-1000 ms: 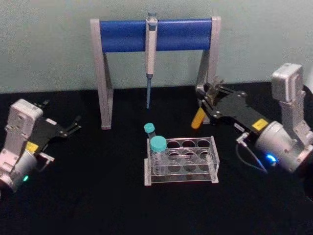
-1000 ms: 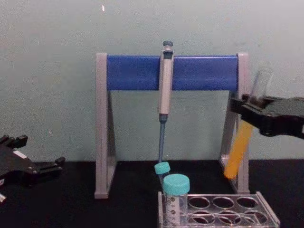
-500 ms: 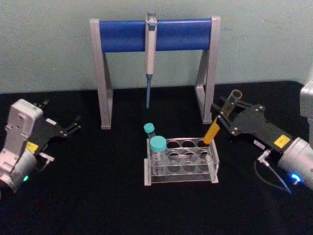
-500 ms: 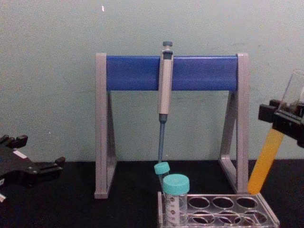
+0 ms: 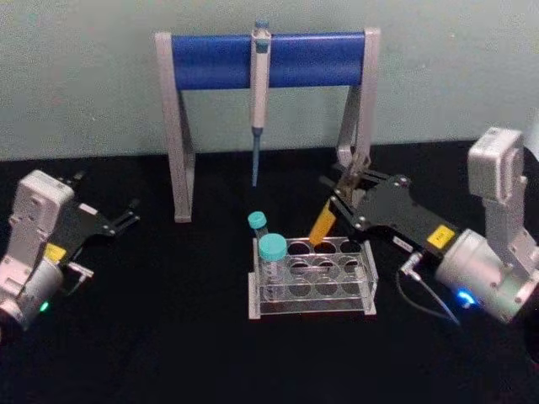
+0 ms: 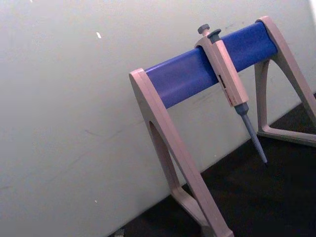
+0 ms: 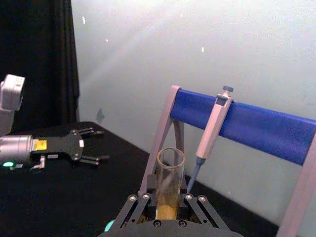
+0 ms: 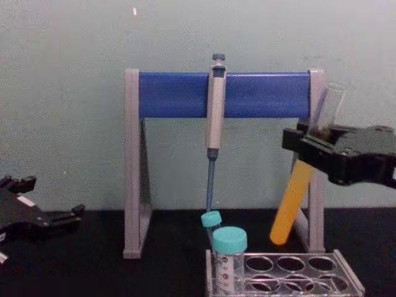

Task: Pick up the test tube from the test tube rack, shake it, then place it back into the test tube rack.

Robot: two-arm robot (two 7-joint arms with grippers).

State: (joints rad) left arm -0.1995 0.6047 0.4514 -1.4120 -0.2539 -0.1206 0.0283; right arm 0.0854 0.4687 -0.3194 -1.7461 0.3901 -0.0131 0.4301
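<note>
My right gripper (image 5: 338, 200) is shut on the test tube (image 5: 322, 226), a slim clear tube with orange-yellow liquid in its lower half. The tube hangs tilted in the air, its round bottom just above the back row of the clear test tube rack (image 5: 369, 278) and not inside a hole. From the chest, the test tube (image 8: 289, 204) slants down to the left below the right gripper (image 8: 309, 141), above the rack (image 8: 350, 279). In the right wrist view its open rim (image 7: 171, 159) rises between the fingers. My left gripper (image 5: 128, 217) rests open at the far left.
Two teal-capped tubes (image 5: 271, 251) stand in the rack's left end. Behind the rack stands a grey-and-blue pipette stand (image 5: 210, 61) with a pipette (image 5: 259, 84) hanging from it. Black tabletop lies around the rack.
The right gripper has swung the test tube from the right, beside the rack, back left over the rack's back row. The left arm has not moved.
</note>
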